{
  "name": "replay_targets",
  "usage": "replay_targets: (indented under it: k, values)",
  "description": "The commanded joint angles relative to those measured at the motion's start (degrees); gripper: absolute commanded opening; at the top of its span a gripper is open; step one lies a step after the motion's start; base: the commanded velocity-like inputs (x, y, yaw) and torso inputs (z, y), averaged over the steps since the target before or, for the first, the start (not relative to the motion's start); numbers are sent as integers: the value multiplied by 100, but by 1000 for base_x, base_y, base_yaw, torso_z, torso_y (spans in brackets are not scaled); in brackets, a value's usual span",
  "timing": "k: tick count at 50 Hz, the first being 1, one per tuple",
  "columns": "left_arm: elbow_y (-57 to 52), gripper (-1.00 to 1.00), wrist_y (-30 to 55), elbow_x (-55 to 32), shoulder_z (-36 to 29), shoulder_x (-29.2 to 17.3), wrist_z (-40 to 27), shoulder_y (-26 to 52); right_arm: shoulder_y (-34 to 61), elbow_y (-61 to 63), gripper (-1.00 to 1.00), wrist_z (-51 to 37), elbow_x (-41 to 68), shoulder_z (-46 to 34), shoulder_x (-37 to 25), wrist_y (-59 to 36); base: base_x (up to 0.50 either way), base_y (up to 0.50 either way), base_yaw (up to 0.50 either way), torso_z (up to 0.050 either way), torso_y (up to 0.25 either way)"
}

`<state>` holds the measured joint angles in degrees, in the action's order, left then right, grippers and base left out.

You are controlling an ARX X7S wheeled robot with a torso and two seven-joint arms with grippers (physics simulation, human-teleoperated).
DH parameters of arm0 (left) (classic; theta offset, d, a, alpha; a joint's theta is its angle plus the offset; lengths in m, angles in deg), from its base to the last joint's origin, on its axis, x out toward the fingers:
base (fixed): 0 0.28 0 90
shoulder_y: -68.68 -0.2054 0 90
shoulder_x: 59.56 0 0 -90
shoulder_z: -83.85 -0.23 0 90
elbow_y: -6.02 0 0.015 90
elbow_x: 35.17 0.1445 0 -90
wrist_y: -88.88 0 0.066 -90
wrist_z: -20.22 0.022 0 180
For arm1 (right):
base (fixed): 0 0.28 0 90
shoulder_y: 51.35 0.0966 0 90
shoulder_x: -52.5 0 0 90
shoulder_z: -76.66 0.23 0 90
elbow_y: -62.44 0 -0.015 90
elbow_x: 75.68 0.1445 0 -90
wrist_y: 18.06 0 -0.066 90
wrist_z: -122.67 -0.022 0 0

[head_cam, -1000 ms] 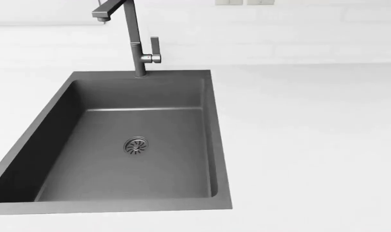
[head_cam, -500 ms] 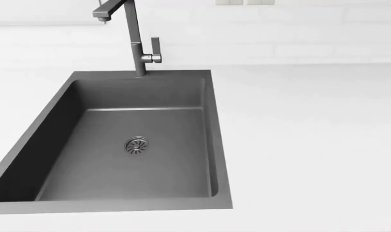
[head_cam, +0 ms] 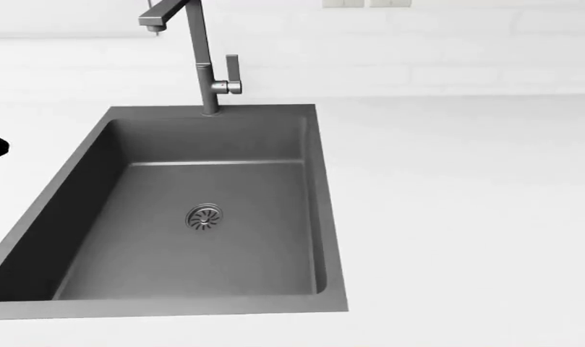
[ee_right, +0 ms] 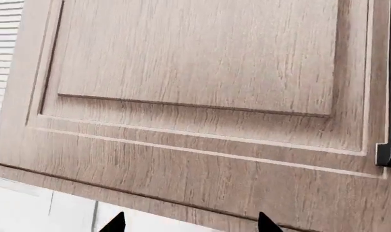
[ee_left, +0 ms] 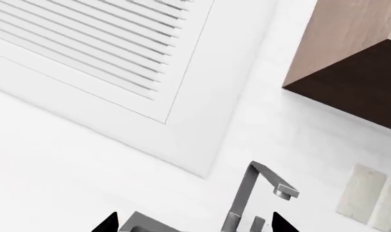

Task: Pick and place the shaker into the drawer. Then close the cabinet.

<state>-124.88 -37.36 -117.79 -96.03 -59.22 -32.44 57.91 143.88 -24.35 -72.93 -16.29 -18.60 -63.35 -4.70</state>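
- On the white counter point(head_cam: 466, 217) sits a dark sink point(head_cam: 317, 217) with a tall tap point(head_cam: 203, 65), and the sink is empty.
- The shaker is not in any picture, so I cannot tell where it is.
- The drawer is not showing either.
- The left gripper point(ee_left: 190, 223) shows two dark tips set wide apart, so it is open and holds nothing.
- The right gripper point(ee_right: 190, 223) is also open and empty, facing a brown cabinet door point(ee_right: 202, 96).
- A shaker is likely small, light, hard and smooth, so grab it around the middle.

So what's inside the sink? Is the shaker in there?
Only a round metal drain shows in the bottom of the dark sink. No shaker is in it. The near wall hides a thin strip of the floor along the front, so that bit cannot be seen.
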Motion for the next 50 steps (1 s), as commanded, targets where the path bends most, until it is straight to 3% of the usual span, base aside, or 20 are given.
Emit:
replay_targets:
  k: [1, 16, 34, 50]
  values:
    - [-365, 100, 561, -404, 405, 208, 303, 370, -1439, 2766, 100, -3555, 4363, 864, -922, -847, 0, 0, 0, 0, 0]
    - [-385, 100, 188, 170, 3, 225, 253, -129, -2463, 3287, 100, -3900, 4882, 1108, -1312, -428, 0, 0, 0, 0, 0]
    - [-362, 100, -91, 577, -307, 303, 148, -539, -3578, 3680, 100, -3228, 4246, 1767, -1185, -419, 0, -7, 0, 0, 0]
    - [-339, 100, -141, 680, -353, 336, 120, -639, -3714, 3717, 100, -2913, 3985, 1759, -1082, -312, -69, -487, 0, 0, 0]
